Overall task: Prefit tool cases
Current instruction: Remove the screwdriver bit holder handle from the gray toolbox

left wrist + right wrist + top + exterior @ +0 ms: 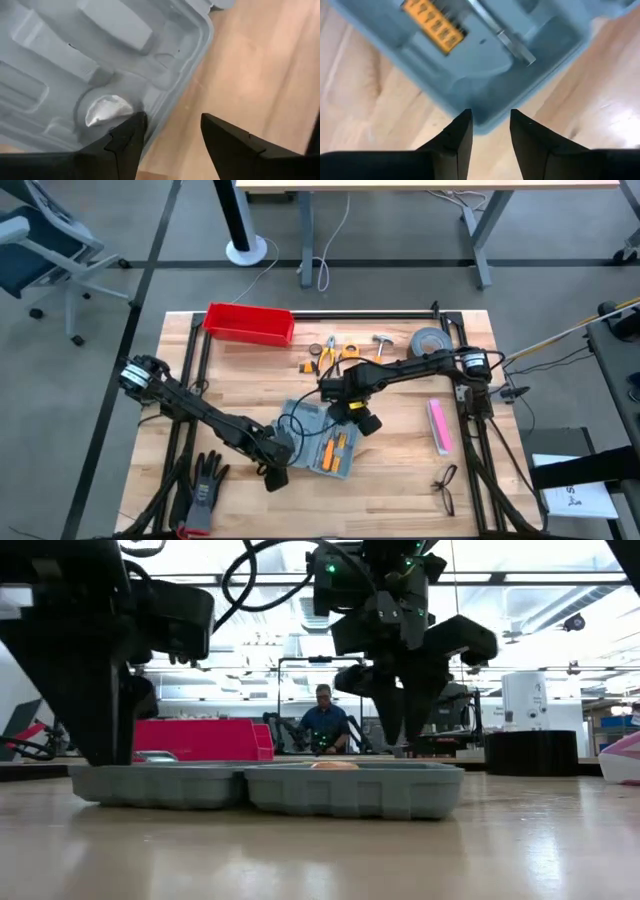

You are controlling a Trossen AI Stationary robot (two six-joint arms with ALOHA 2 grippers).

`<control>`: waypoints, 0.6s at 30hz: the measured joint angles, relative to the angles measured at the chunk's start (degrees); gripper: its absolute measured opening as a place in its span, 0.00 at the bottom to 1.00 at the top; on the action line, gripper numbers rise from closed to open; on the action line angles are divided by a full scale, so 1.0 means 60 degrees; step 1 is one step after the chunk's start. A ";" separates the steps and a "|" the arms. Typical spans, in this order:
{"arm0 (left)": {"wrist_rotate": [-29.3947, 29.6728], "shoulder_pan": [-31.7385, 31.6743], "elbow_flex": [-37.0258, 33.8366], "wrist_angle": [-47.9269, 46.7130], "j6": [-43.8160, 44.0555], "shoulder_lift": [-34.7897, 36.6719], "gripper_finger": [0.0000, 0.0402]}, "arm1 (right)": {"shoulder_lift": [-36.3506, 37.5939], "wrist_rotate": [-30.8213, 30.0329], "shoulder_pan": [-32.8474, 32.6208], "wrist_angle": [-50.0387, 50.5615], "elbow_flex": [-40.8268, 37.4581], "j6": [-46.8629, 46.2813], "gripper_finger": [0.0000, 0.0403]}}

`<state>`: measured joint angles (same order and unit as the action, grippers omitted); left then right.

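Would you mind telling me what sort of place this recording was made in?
Probably a robotics lab or workshop: a wooden workbench on a grey floor, a person seated at more robot arms in the background, and office chairs and desks around it.

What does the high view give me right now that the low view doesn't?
Only the high view shows the table layout: orange-handled tools already in the open tool case, loose tools still on the wood by the tape roll, black gloves and glasses.

Only the low view shows a seated person in the room behind.

Both show the case lying open, the red bin, the left gripper at the case's edge and the right gripper at the opposite side.
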<state>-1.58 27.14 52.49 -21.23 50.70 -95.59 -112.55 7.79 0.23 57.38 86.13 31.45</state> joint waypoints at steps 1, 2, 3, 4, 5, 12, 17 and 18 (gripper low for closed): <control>-0.0038 0.0056 0.0000 0.0058 0.0119 -0.0004 0.50 | 0.0016 0.0025 -0.0013 0.0068 -0.0005 -0.0051 0.28; -0.0098 0.0104 0.0000 0.0135 0.0228 -0.0007 0.49 | 0.0035 0.0026 -0.0018 0.0075 -0.0007 -0.0087 0.28; -0.0158 0.0154 0.0000 0.0257 0.0340 -0.0007 0.49 | 0.0069 0.0060 -0.0024 0.0061 -0.0005 -0.0130 0.28; -0.0192 0.0195 0.0000 0.0410 0.0449 -0.0007 0.49 | 0.0123 0.0149 -0.0033 0.0077 -0.0004 -0.0169 0.27; -0.0256 0.0231 0.0000 0.0559 0.0551 -0.0007 0.49 | 0.0176 0.0236 -0.0032 0.0084 -0.0004 -0.0204 0.27; -0.1017 0.0397 0.0000 0.1767 0.0922 -0.0007 0.48 | 0.0710 0.0608 -0.0080 0.0062 -0.0004 -0.0431 0.23; -0.1195 0.0394 0.0051 0.2037 0.0689 0.0000 0.48 | 0.0807 0.0724 -0.0221 -0.0174 -0.0004 -0.0686 0.23; -0.1187 0.0390 0.0083 0.2040 0.0638 0.0000 0.47 | 0.0791 0.0729 -0.0290 -0.0264 -0.0004 -0.0610 0.23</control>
<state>-8.71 29.48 52.99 -8.99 54.52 -95.59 -107.80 12.17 -1.51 55.80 86.11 27.79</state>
